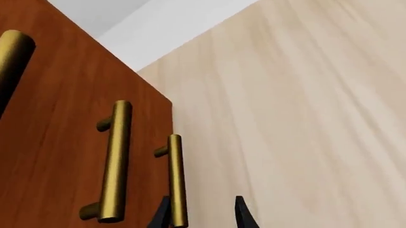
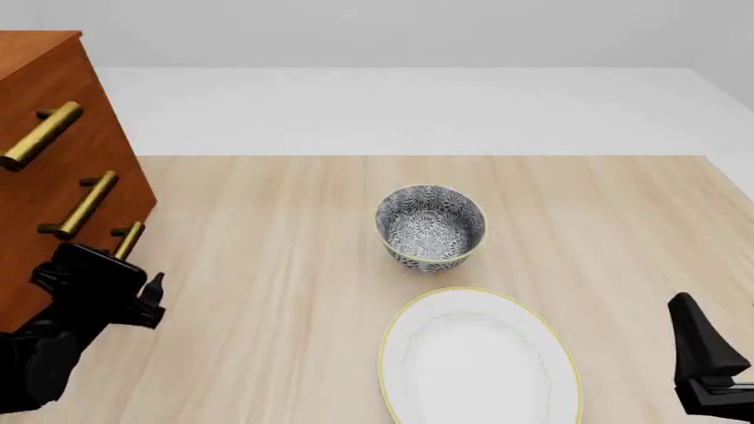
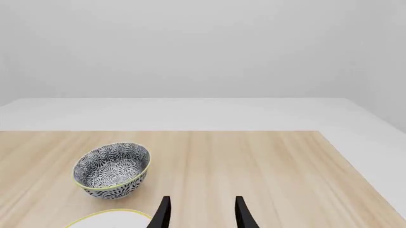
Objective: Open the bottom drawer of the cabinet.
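The reddish-brown cabinet (image 2: 48, 79) stands at the table's left edge with three brass bar handles. The bottom drawer (image 2: 132, 212) is the lowest front, and its face (image 1: 155, 114) looks flush with the ones above. Its brass handle (image 2: 127, 240) is right at my left gripper (image 2: 133, 274). In the left wrist view that handle (image 1: 176, 180) runs between the fingers of the left gripper (image 1: 201, 216), close against one fingertip (image 1: 161, 213). The jaws are open and not clamped on it. My right gripper (image 2: 707, 353) hangs open at the near right with nothing in it (image 3: 201, 213).
A blue-patterned bowl (image 2: 430, 225) sits mid-table, and a white plate with a yellow rim (image 2: 478, 358) lies nearer, in front of it. The middle handle (image 1: 114, 161) and top handle (image 1: 9, 52) lie farther up the cabinet face. The bowl (image 3: 113, 168) also shows in the right wrist view.
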